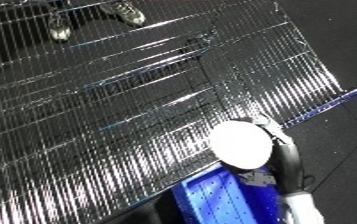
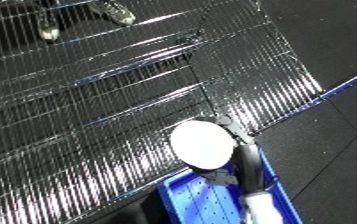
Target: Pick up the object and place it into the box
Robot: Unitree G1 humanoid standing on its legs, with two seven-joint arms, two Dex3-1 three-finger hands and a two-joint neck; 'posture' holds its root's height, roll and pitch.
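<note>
A white round disc-like object (image 1: pixel 238 144) is held above the near edge of the wire shelf, over the far end of the blue bin (image 1: pixel 212 199). My right hand (image 1: pixel 284 156) rises from the lower right behind the disc. Its fingers (image 1: pixel 269 126) curl round the disc's upper right rim. The white forearm (image 2: pixel 261 210) crosses over the bin's right side. The bin has a perforated blue floor and is cut off by the lower edge. My left hand does not show in either view.
A chrome wire shelf (image 1: pixel 112 115) fills most of both views, slanting from upper right to lower left. Dark floor (image 1: pixel 343 45) lies to the right, with a blue line (image 1: pixel 339 100) running along it.
</note>
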